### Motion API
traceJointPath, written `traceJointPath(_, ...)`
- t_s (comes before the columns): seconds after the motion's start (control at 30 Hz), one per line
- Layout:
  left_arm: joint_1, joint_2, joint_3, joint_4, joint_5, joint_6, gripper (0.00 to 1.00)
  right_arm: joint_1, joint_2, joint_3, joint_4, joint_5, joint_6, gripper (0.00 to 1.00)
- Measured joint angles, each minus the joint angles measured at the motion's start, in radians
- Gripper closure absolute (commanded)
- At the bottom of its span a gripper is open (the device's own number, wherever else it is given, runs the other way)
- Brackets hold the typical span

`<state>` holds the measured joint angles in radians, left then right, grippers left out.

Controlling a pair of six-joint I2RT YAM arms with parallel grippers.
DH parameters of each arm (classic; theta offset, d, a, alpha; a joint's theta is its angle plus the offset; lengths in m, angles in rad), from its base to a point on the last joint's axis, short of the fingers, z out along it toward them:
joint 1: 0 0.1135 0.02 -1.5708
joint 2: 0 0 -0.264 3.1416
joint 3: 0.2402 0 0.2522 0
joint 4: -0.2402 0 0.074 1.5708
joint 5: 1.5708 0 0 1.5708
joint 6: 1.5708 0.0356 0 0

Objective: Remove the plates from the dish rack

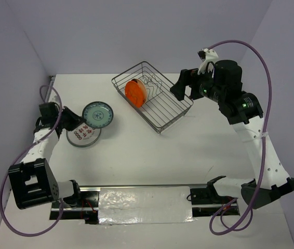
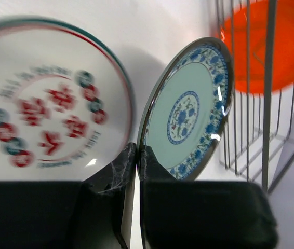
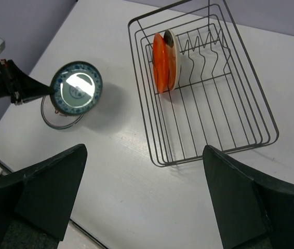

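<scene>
White table (image 1: 136, 150). Left gripper (image 2: 137, 155) pinches rim of blue patterned round plate (image 2: 188, 111), tilted over white red-marked round plate (image 2: 48, 114), left side. Orange-backed round plate (image 1: 135, 93) stands in grey wire dish rack (image 1: 173, 116), far. Right gripper (image 1: 186, 88) wide apart, empty. Probably two plates left.

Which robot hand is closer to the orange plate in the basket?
Right. The right gripper hangs open at the dish rack's edge, near the orange plate; the left gripper is farther away, pinching a blue plate.

White table (image 1: 136, 155), shiny foil patch (image 1: 144, 205) at near edge, lilac walls (image 1: 136, 31)
</scene>
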<state>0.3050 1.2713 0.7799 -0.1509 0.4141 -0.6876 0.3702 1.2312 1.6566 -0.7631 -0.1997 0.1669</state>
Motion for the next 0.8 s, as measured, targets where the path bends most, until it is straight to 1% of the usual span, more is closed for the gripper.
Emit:
traceJointPath(0.07, -0.076, -0.001, -0.002, -0.006, -0.003, -0.001, 1.00, 0.000, 0.000, 0.000, 0.000, 0.002, 0.000, 0.00)
traceJointPath(0.17, -0.230, -0.006, -0.011, -0.003, -0.018, -0.010, 1.00, 0.000, 0.000, 0.000, 0.000, 0.007, 0.000, 0.00)
traceJointPath(0.3, -0.388, -0.011, -0.061, 0.013, -0.032, -0.043, 1.00, 0.000, 0.000, 0.000, 0.000, 0.015, -0.001, 0.00)
traceJointPath(0.4, -0.467, 0.011, -0.102, 0.018, -0.059, -0.061, 1.00, -0.002, 0.000, 0.000, 0.000, 0.019, 0.000, 0.00)
traceJointPath(0.47, -0.508, 0.055, -0.119, 0.029, -0.087, -0.078, 1.00, -0.002, -0.001, 0.000, 0.000, 0.019, 0.000, 0.00)
traceJointPath(0.6, -0.556, 0.143, -0.153, 0.049, -0.121, -0.104, 1.00, -0.002, -0.005, 0.000, 0.001, 0.019, 0.004, 0.00)
traceJointPath(0.63, -0.563, 0.158, -0.154, 0.048, -0.126, -0.106, 0.93, -0.002, -0.005, 0.000, 0.001, 0.019, 0.003, 0.00)
traceJointPath(0.67, -0.567, 0.167, -0.154, 0.051, -0.131, -0.106, 0.84, -0.003, -0.006, 0.000, 0.001, 0.019, 0.003, 0.00)
traceJointPath(0.7, -0.570, 0.171, -0.153, 0.051, -0.137, -0.106, 0.72, -0.003, -0.006, -0.003, 0.006, 0.019, 0.003, 0.00)
traceJointPath(0.73, -0.571, 0.172, -0.152, 0.050, -0.143, -0.106, 0.45, -0.003, -0.008, -0.012, 0.014, 0.019, 0.002, 0.00)
traceJointPath(0.77, -0.573, 0.172, -0.150, 0.042, -0.156, -0.103, 0.32, -0.003, -0.009, -0.021, 0.019, 0.019, 0.000, 0.00)
traceJointPath(0.8, -0.573, 0.171, -0.142, 0.029, -0.160, -0.108, 0.26, -0.003, -0.009, -0.036, 0.034, 0.014, -0.004, 0.00)
